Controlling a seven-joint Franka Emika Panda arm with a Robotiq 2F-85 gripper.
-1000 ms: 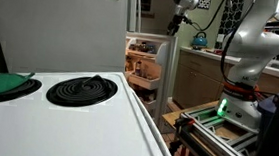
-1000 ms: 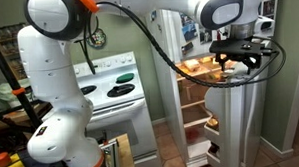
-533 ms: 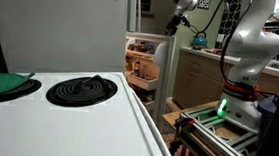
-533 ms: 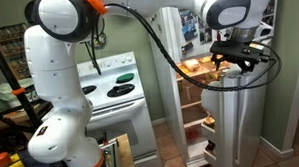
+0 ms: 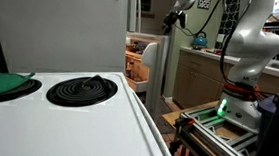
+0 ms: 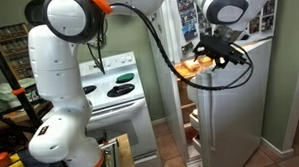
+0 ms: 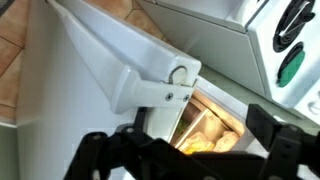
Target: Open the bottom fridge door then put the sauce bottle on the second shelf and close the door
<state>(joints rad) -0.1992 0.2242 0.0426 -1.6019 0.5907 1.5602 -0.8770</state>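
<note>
The bottom fridge door [image 6: 231, 111] is a tall pale panel swung partway shut, leaving a wide gap onto the lit interior [image 6: 189, 66]. In an exterior view its edge [image 5: 149, 71] covers most of the shelves. My gripper [image 6: 210, 49] hangs open at the door's upper edge, by the gap, and shows high up near the fridge [image 5: 172, 18]. In the wrist view the white door [image 7: 80, 70] and its handle fill the frame. My gripper [image 7: 190, 150] spans the lit shelf, and nothing is between its dark fingers [image 7: 280, 130]. The sauce bottle is hidden.
A white stove with coil burners [image 5: 78, 88] [image 6: 115, 85] stands beside the fridge, with a green lid [image 5: 3, 85] on it. My arm's white body [image 6: 60, 87] rises in front of the stove. A counter with a kettle [image 5: 198, 37] lies behind the fridge.
The bottom fridge door has swung partway toward shut, narrowing the view of the lit shelves. My open gripper has moved along with the door's edge.
</note>
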